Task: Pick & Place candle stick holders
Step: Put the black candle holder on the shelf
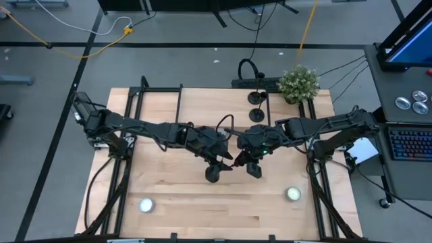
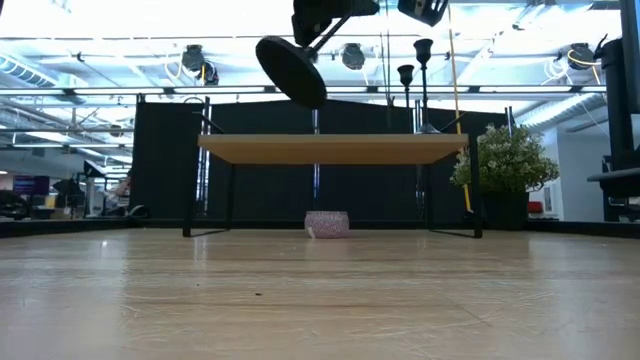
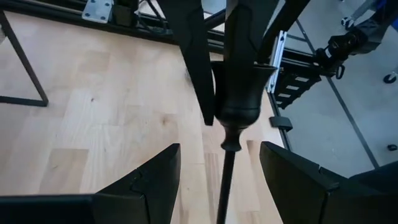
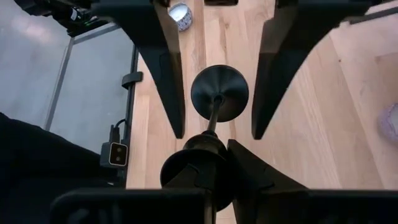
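A black candle stick holder [image 4: 219,93] hangs tilted above the middle of the table, its round base [image 1: 212,174] toward the table's left. My right gripper [image 4: 214,163] is shut on its cup end. My left gripper [image 3: 219,152] is open. Its two fingers stand on either side of the thin stem [image 3: 225,177] without touching it. Two more holders [image 1: 256,98] [image 1: 256,115] stand upright on their bases near the table's far edge. My right gripper pinches the holder's cup end [image 4: 200,154] between its two fingers, coming from the table's right and slanting down. The stem runs on past the fingertips toward my left gripper. The holder is lifted clear of the table, tilted, with its base [image 2: 290,72] lowest.
Two white tealights lie near the front edge, one left [image 1: 146,204] and one right [image 1: 293,194]. A potted plant [image 1: 299,82] stands at the far right corner. Black metal frames [image 1: 155,101] rise along the table's left and right sides.
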You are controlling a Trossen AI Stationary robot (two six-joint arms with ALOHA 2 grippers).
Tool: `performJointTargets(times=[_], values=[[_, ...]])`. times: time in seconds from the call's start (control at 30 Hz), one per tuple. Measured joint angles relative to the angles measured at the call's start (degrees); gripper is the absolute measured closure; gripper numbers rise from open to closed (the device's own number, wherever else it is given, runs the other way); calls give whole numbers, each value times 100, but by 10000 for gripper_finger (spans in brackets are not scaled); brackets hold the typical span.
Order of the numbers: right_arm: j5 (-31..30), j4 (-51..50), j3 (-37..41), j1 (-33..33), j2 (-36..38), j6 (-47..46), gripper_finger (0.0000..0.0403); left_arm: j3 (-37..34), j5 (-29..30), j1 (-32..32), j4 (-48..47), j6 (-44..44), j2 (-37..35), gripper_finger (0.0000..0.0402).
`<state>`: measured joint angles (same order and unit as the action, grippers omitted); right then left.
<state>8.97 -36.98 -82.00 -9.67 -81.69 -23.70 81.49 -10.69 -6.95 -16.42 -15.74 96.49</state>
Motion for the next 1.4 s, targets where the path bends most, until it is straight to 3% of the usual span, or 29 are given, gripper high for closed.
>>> performJointTargets(times=[0.43,1.1,1.27,1.4], values=[[8,156,0,0,-4,43,391,-4,-188,-4,-34,-5,192,181],[24,81,0,0,-4,23,391,-4,-619,102,4,46,192,385],[25,88,0,0,-4,34,390,-4,-696,114,4,45,192,383],[-4,121,2,0,-4,36,353,-4,-688,114,-57,17,185,388]])
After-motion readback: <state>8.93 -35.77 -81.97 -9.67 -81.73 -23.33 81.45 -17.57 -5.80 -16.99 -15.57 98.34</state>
